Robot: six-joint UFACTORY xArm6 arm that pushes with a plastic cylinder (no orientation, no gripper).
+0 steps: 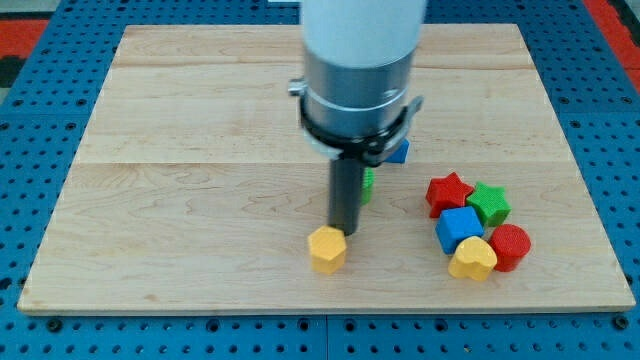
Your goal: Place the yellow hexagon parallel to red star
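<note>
The yellow hexagon [327, 249] lies on the wooden board [200, 150] near the view's bottom centre. My tip [343, 231] stands just above and to the right of it, touching or nearly touching its upper right edge. The red star [449, 192] lies to the view's right, at the upper left of a cluster of blocks, well apart from the hexagon.
Next to the red star are a green star [490, 203], a blue cube [459, 228], a red round block [510, 246] and a yellow heart-like block [473, 259]. A green block [368, 184] and a blue block [400, 151] sit partly hidden behind the arm.
</note>
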